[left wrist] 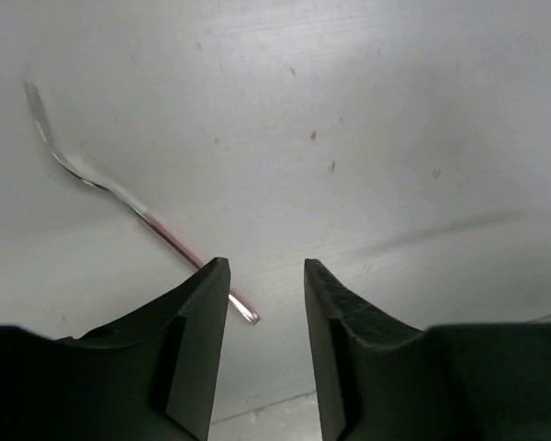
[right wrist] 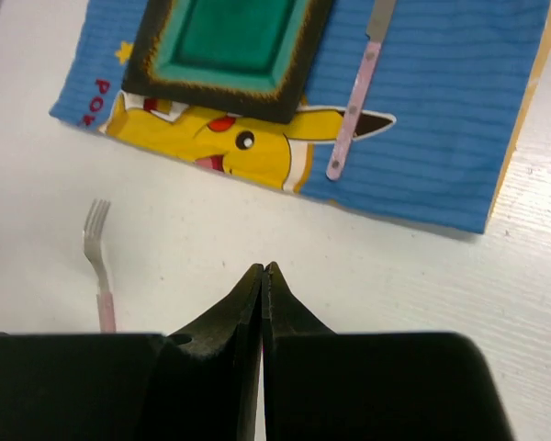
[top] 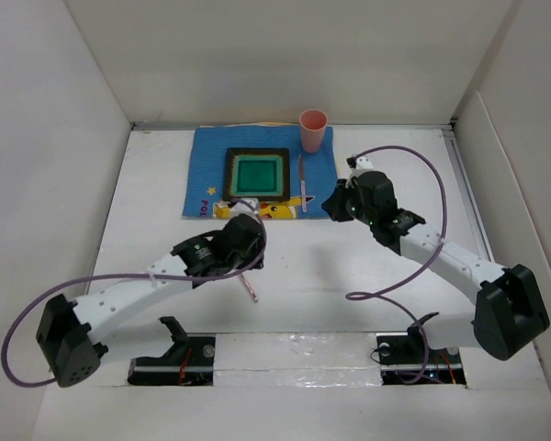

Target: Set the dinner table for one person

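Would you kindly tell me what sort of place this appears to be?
Probably a robot test booth, not a real dining room: plain white walls box in a bare white table, and a left arm and a right arm are bolted at its near edge.

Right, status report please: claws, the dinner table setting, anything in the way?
Left claw open, empty, by fork lying on bare dinner table. Right claw shut, empty. Plate, knife, cup on placemat; fork not yet. Nothing blocking the fork.
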`<state>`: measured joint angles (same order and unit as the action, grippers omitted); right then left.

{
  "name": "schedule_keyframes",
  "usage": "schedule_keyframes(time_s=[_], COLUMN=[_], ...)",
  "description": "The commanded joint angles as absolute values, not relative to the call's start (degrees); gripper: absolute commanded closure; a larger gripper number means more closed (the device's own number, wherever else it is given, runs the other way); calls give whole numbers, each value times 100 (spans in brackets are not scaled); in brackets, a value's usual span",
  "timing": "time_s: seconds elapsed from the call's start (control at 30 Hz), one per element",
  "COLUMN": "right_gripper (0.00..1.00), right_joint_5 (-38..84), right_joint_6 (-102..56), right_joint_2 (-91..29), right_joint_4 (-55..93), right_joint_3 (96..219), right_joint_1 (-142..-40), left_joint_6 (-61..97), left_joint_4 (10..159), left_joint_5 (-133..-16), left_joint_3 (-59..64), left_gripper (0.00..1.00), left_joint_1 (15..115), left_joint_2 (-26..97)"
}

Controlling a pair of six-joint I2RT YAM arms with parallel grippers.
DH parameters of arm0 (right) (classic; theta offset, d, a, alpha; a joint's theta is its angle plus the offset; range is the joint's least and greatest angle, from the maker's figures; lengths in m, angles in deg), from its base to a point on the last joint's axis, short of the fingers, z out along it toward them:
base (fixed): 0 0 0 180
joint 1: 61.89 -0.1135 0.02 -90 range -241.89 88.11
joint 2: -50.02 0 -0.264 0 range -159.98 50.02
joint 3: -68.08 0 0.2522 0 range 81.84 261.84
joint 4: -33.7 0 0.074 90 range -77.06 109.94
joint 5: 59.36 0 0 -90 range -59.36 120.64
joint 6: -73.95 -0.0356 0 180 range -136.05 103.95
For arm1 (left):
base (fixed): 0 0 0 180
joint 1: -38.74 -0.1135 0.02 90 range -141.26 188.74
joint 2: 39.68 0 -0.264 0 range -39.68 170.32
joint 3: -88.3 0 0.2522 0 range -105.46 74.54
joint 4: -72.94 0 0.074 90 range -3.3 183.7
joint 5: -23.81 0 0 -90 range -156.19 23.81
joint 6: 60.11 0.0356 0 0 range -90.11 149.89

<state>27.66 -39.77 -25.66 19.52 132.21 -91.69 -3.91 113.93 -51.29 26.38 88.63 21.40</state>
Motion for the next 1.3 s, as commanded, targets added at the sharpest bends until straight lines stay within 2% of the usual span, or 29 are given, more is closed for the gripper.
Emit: schedule_keyframes(time_s=[0.0,0.1,0.33,0.77,1.27], right_gripper=[92,88,84,84,84], right_joint_5=[2634,2415,1843,1386,1473], right_joint_6=[-3741,-3811,-3960,-4039,-3987], right_joint_2=[-2275,-2144,-1669,-1633,-1712], right_joint_4=[2293,2460,2688,2864,2829], right_joint_3=[13045,12746,12324,12192,12227], right_joint_1=[-8897,-8633,-8017,-7788,-7788], left_joint_6=[-877,-1036,-1677,-2337,-2504], left_joint_4=[11904,11931,12151,11668,11263], left_joint_5=[-5002,-4993,-4563,-3745,-3727], left_joint_3=[2453,2602,2875,3227,3587], left_gripper=[62,55,54,58,62], left_joint_1=[9217,9349,9789,9789,9789], left_joint_2=[2544,2808,3195,3880,4109])
